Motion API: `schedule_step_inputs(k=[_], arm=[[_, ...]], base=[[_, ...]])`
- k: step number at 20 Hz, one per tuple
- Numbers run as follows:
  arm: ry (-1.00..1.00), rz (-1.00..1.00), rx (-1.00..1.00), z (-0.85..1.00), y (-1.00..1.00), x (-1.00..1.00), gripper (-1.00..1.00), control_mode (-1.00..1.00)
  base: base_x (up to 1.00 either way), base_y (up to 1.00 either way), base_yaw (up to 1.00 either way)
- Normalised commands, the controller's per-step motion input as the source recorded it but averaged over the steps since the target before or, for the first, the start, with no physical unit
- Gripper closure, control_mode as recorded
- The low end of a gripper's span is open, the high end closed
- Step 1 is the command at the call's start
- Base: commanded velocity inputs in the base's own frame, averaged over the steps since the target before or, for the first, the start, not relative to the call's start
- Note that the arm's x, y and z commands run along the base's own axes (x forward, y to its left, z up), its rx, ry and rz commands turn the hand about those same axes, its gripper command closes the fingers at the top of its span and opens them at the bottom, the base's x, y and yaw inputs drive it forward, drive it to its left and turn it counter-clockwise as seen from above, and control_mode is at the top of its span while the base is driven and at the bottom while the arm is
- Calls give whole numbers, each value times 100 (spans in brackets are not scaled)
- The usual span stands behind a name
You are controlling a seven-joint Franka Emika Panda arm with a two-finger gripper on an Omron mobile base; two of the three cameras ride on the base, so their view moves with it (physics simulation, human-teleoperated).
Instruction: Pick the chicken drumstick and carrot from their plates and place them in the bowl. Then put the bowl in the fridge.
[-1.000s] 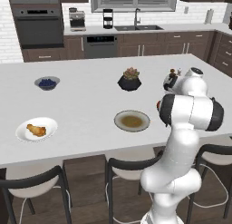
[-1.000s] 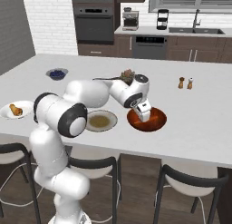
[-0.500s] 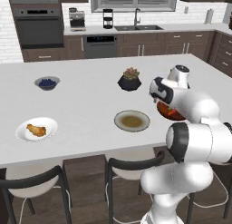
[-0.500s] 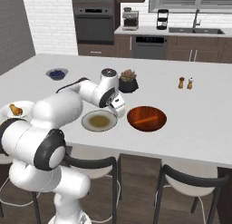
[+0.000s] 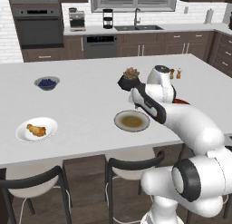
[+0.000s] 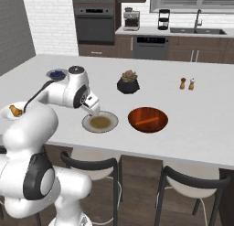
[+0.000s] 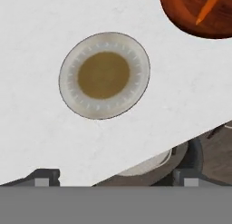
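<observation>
My end effector [image 6: 93, 109] is wide open and empty above the grey-tan round plate [image 6: 100, 122]; the slim orange carrot [image 6: 147, 121] lies in the glossy reddish-brown bowl [image 6: 147, 119], so the golden-brown chicken drumstick [image 5: 36, 129] comes next, I think.

Glossy reddish-brown bowl [image 6: 147, 119], matt grey-tan plate [image 7: 104, 75], smooth white counter [image 5: 81, 100]

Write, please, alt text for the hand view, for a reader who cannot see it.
An empty grey-tan plate with a brownish centre lies on the white counter below the open end effector. At the top right corner, the reddish-brown bowl holds the orange carrot.
</observation>
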Motion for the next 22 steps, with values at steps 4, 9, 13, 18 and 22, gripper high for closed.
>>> schedule_step_inputs(k=[4, 9, 13, 18, 22], arm=[[0, 48, -21, 0, 100, -37, -100, -100], [0, 67, -13, 6, 88, -20, -100, -100], [0, 49, -18, 14, 92, -6, -100, -100], [2, 20, -20, 6, 100, 3, -100, -100], [18, 21, -6, 12, 94, 17, -100, -100]], base=[[0, 0, 0], [0, 0, 0], [0, 0, 0], [0, 0, 0], [0, 0, 0]])
